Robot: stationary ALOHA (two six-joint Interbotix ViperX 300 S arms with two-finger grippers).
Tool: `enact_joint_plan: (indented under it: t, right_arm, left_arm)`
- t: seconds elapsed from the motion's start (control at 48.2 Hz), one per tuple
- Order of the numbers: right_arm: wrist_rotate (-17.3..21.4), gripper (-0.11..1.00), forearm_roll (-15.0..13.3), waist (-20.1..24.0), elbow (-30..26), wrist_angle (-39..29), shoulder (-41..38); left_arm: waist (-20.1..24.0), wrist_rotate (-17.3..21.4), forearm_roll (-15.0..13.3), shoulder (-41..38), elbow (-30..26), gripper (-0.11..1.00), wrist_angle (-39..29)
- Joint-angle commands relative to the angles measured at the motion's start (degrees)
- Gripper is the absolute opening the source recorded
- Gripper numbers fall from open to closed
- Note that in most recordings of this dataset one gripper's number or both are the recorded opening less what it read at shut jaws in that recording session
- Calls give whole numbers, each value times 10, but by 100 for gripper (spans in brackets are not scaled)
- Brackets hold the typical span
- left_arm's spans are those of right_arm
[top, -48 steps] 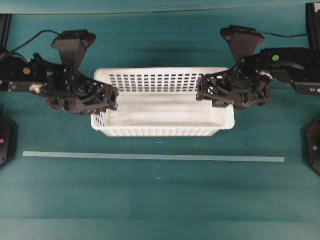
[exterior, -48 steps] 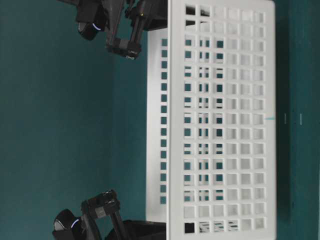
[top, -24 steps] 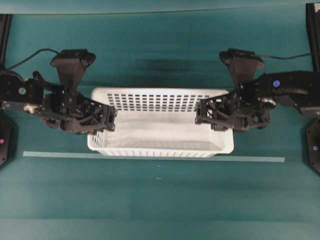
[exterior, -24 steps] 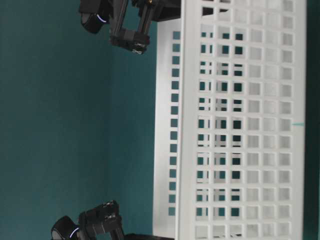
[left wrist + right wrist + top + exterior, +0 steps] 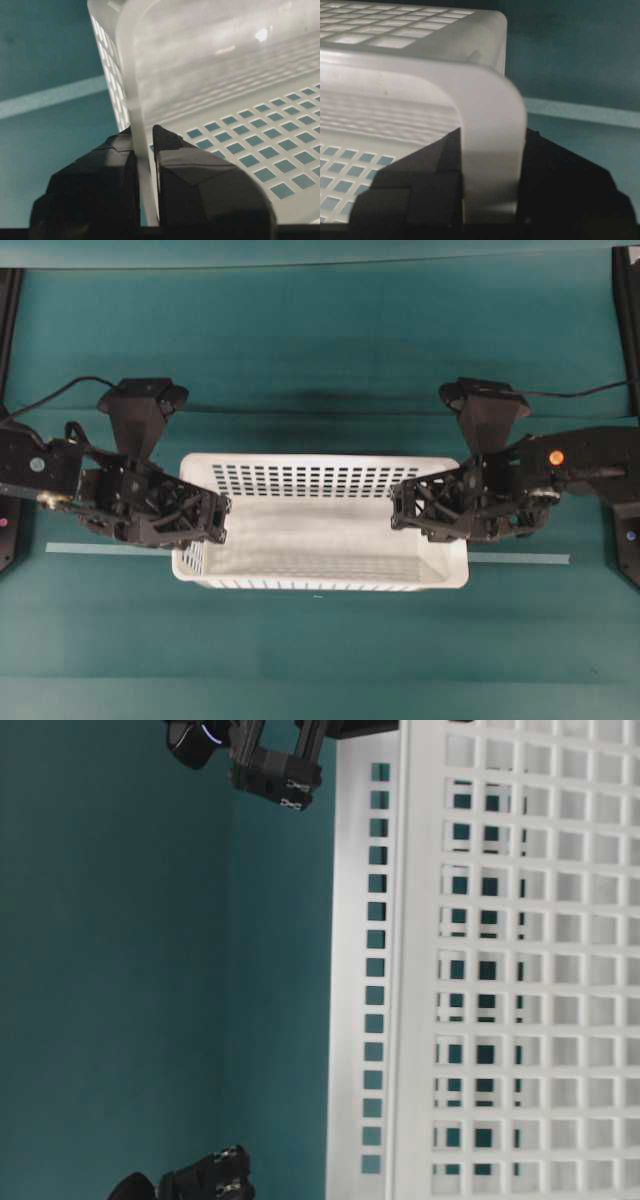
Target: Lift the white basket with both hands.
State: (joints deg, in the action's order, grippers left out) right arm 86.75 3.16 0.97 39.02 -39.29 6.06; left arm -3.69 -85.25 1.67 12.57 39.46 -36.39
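Spanning the teal table (image 5: pixel 320 360): white basket (image 5: pixel 320 540), gripped at both short ends. Left gripper (image 5: pixel 215 522) clamped tight on its left rim; right gripper (image 5: pixel 405 510) closed over its right rim.

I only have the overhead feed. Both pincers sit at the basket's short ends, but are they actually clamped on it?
Observer: Left wrist view: the left pincer is shut on the white basket, the thin end wall squeezed between both fingers.
Operator: And the right?
Observer: Right wrist view: the right pincer is shut on the broad rolled rim, one finger inside the basket, one outside.
Operator: Anything inside I can't see past the arms?
Observer: Both wrist views show only bare floor and slotted walls near the grips.
Operator: Is it off the table?
Observer: The table-level view is filled by the slotted wall; its underside is out of frame, so I cannot tell.
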Motion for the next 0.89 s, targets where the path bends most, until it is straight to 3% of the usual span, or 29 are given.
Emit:
enact_joint_plan:
  t: [0.0, 0.187, 0.871]
  right_arm:
    - [1, 17, -11, 21, 3, 1, -6]
    - [10, 17, -22, 29, 1, 1, -12]
    - [11, 17, -18, 29, 1, 30, -31]
  left_arm:
    - [-15, -3, 6, -1, -5, 0, 1]
    - [-19, -4, 11, -11, -5, 0, 3]
    - [-19, -4, 11, -18, 8, 0, 9]
